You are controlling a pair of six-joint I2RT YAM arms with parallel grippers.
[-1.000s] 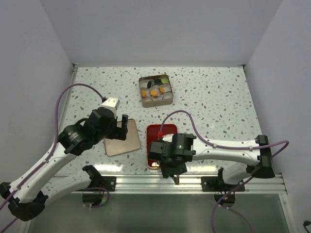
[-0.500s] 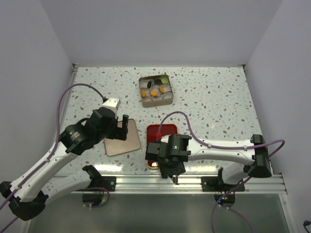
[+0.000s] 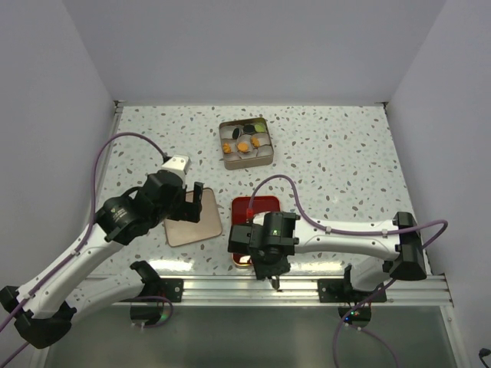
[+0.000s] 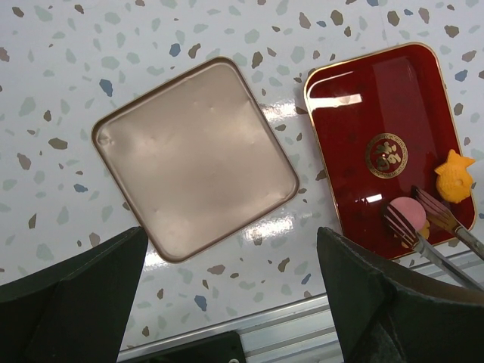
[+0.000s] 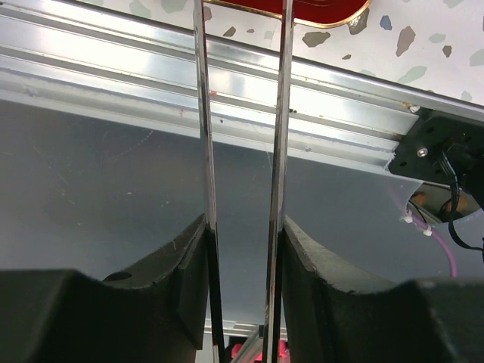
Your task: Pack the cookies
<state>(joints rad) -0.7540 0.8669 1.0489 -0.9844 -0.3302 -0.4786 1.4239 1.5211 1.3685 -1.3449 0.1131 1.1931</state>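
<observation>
Tongs squeezed tighter by right tool, shifted left; left tool unmoved.

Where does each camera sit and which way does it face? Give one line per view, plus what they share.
Top external: above and behind the arms, looking down on the table; both arms show, bases nearest.
Left wrist: on the left arm, facing down at the square lid and red tray; the open left tool's fingers frame the bottom.
Right wrist: looking along the metal tongs toward the table's rail; the right tool's fingers clamp them.
Shared: tray and tongs appear in both wrist views.
</observation>
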